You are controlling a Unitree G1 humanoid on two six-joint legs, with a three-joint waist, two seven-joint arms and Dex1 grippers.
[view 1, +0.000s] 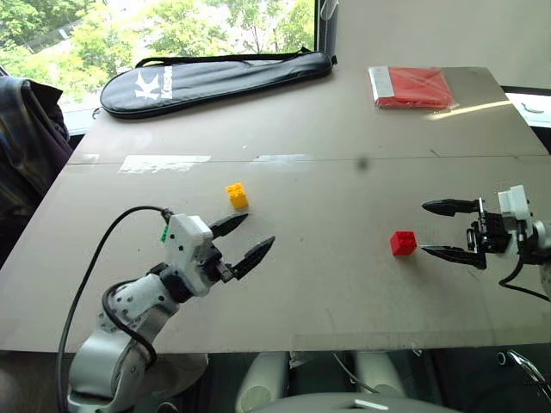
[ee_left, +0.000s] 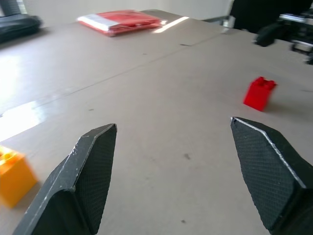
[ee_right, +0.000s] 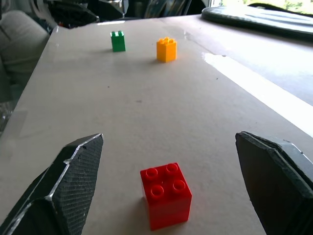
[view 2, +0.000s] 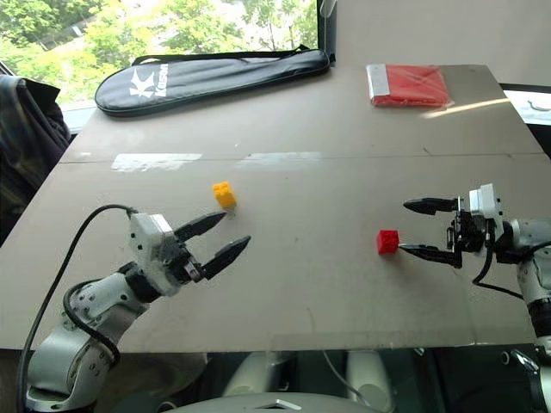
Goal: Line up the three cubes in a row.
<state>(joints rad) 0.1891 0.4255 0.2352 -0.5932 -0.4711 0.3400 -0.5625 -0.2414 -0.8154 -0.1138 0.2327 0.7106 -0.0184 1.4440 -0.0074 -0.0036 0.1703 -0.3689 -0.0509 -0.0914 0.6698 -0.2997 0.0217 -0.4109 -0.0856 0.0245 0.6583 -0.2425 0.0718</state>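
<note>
Black jaws of the right gripper stand wide apart and hold nothing; the red cube sits on the table just beside them. Left gripper is open and empty too, near the yellow cube. Green cube stands by the yellow one. Brown table carries a red packet and a black racket bag at its far side.

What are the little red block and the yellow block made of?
The red block looks like hard, shiny plastic: smooth faces, round studs on top. The yellow block looks like the same studded plastic. Neither can be confirmed by sight alone.
</note>
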